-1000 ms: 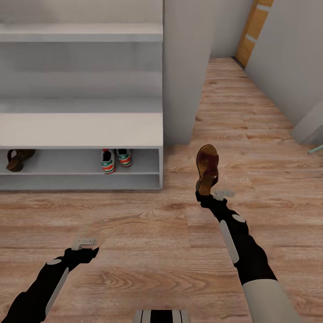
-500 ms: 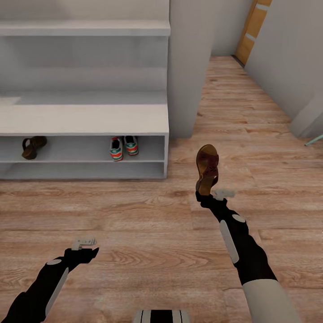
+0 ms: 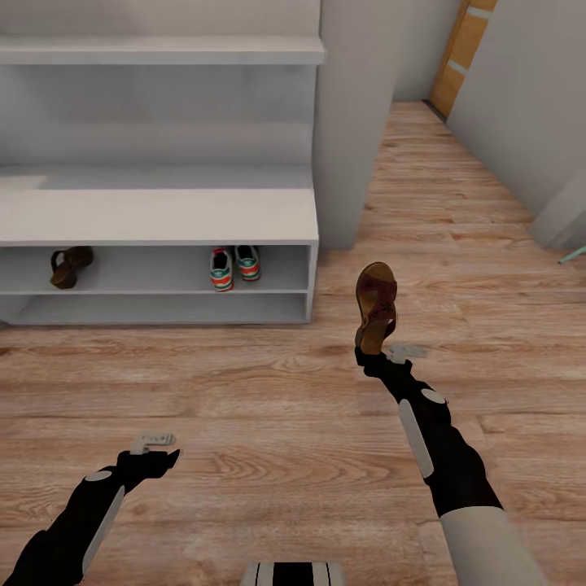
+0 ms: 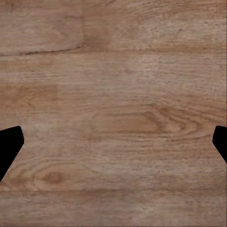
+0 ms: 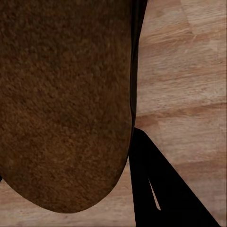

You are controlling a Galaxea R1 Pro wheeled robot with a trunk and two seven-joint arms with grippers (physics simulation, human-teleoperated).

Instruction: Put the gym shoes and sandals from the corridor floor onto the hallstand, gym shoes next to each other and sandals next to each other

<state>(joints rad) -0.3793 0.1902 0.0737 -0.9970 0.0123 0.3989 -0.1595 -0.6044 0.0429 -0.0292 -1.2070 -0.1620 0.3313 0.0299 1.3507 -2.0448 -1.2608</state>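
1. We see the hallstand [image 3: 163, 216] standing against the wall at the left of the head view, pale grey-white, with a flat top and two open shelf levels.
2. On its upper shelf the two gym shoes [image 3: 234, 267] sit side by side, just beside each other, towards the unit's right end.
3. One sandal [image 3: 70, 265] lies on the same shelf, well apart from the sneakers, near the left end.
4. Our right gripper [image 3: 373, 348] is clenched on the heel end of the other sandal [image 3: 376, 305], which is held roughly level, toe forward, over the corridor floor [image 3: 285, 407] to the right of the hallstand.
5. In the right wrist view the brown sole of this held sandal [image 5: 66, 104] is close to the camera, with a dark finger [image 5: 156, 189] beside it.
6. Our left gripper [image 3: 155, 446] hangs low over bare planks, grasping nothing; in the left wrist view its fingertips [image 4: 9, 146] sit wide apart at the edges, released.
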